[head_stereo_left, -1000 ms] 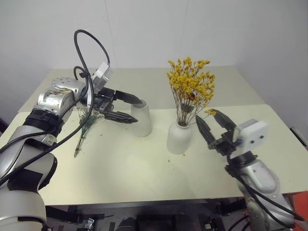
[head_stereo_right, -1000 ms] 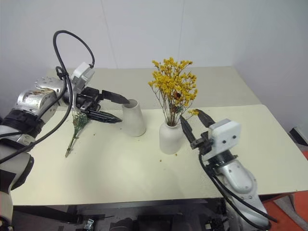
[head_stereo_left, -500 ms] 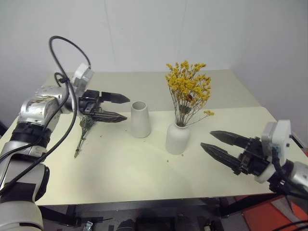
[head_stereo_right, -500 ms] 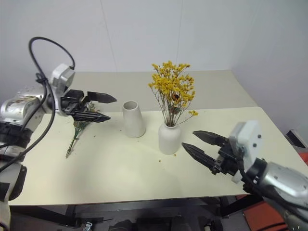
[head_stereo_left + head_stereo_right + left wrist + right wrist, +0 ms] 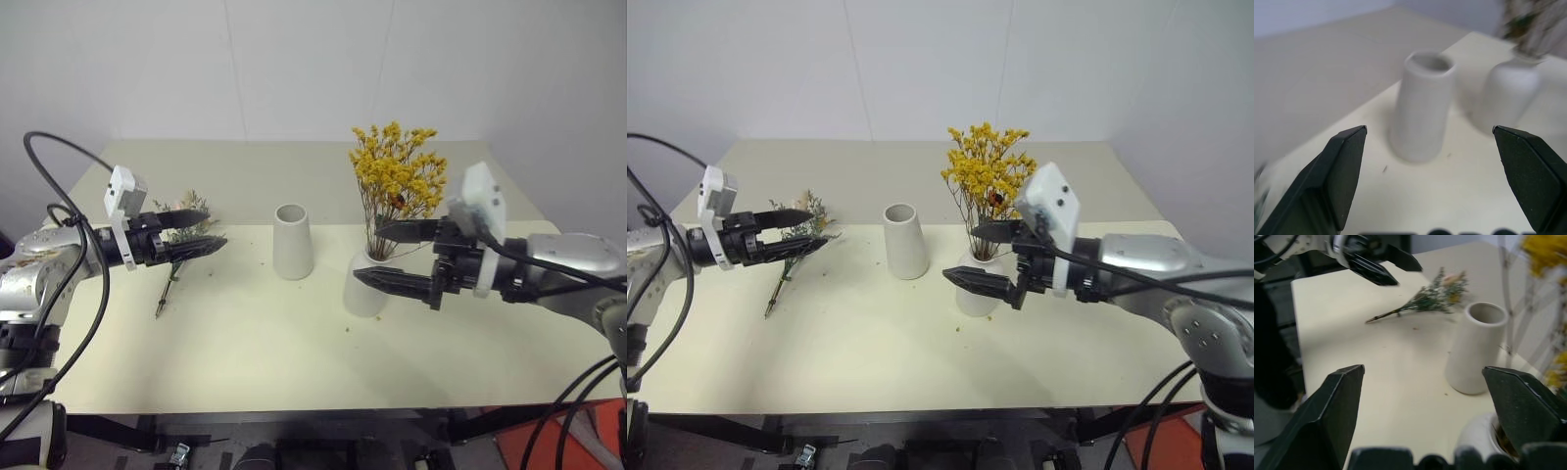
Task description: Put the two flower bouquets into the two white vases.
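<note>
1. Our right gripper [image 5: 389,255] hovers spread, empty, just before the rounded vase [image 5: 364,290] holding the bushy yellow bouquet [image 5: 397,178].
2. Our left gripper [image 5: 199,228] gapes above the slim grey-green bouquet [image 5: 174,264], lying flat.
3. The tapered matte vase [image 5: 293,242] stands empty on the cream table [image 5: 245,343]; behind it is a white wall [image 5: 294,69].

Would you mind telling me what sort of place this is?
Probably a robot test room: a plain cream table against bare white walls, set only with props, two white vases, a yellow bouquet and a green one.

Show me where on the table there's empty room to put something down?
The near table strip in front of both vases is bare, and the far side behind them. It's crowded where the right claw hangs by the round vase holding yellow flowers.
</note>
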`<control>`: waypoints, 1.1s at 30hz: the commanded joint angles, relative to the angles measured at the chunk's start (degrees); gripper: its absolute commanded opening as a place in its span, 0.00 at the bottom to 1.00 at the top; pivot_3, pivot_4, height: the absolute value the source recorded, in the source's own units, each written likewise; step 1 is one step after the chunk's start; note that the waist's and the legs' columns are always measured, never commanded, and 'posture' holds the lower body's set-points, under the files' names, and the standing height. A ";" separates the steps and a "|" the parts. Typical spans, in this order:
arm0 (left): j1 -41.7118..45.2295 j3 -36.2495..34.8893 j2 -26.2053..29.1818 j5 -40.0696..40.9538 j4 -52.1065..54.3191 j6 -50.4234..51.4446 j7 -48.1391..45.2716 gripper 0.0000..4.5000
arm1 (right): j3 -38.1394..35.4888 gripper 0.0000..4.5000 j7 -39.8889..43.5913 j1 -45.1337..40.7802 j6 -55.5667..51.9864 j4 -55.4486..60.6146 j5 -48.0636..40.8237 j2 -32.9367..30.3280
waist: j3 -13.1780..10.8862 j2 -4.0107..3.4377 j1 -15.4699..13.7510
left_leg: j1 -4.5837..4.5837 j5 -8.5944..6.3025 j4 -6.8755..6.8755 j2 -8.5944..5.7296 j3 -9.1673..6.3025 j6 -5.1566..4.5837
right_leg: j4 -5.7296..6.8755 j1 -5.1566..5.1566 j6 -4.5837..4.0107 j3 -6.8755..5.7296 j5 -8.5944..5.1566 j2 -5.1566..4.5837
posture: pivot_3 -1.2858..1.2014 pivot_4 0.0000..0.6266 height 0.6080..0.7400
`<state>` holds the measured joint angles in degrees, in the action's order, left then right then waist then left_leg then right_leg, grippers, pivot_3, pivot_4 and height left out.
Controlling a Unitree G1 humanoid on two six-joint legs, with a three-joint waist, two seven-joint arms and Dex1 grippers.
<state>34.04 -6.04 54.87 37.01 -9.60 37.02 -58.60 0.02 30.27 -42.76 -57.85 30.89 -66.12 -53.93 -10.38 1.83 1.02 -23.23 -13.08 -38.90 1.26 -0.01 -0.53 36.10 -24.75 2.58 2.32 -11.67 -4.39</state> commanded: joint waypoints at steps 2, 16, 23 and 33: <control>2.48 -1.61 3.39 -3.01 7.50 12.66 10.80 1.00 | 5.63 0.99 1.25 -12.43 -10.71 -6.42 -0.31 2.03 | -0.05 0.07 -0.05 | -0.07 0.00 -0.02 0.01 0.02 0.00 | 0.06 -0.13 0.01 0.02 0.01 0.03 | 0.52 0.24 1.00; 18.05 10.82 10.43 -7.21 4.81 54.72 21.31 1.00 | 14.16 0.99 6.62 -29.37 -21.74 -18.60 9.30 12.49 | -0.08 0.14 0.13 | -0.34 0.00 0.13 0.00 0.01 0.00 | 0.09 -0.48 -0.26 0.03 0.16 0.10 | 0.52 0.24 1.00; 21.83 19.43 13.85 -11.10 -6.14 50.82 17.28 1.00 | 15.15 0.99 8.16 -31.46 -20.56 -21.21 14.99 18.93 | -0.08 0.15 0.55 | -0.36 0.00 0.12 0.01 0.01 0.00 | 0.16 -0.54 -0.28 0.03 0.17 0.12 | 0.52 0.24 1.00; 31.60 32.20 8.99 -22.53 -26.31 37.93 6.00 1.00 | 16.81 0.99 10.55 -32.62 -17.72 -24.92 22.55 24.88 | -0.08 0.16 0.13 | -0.50 0.01 0.04 -0.07 0.02 0.01 | 0.13 -0.57 -0.27 -0.01 0.18 0.06 | 0.52 0.24 1.00</control>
<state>64.14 25.56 63.63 16.75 -33.90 76.82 -50.93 17.53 40.18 -73.53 -77.38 5.69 -44.76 -29.01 -10.46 2.00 1.15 -23.76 -13.07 -38.86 1.18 0.01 -0.53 36.24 -25.35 2.30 2.31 -11.49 -4.34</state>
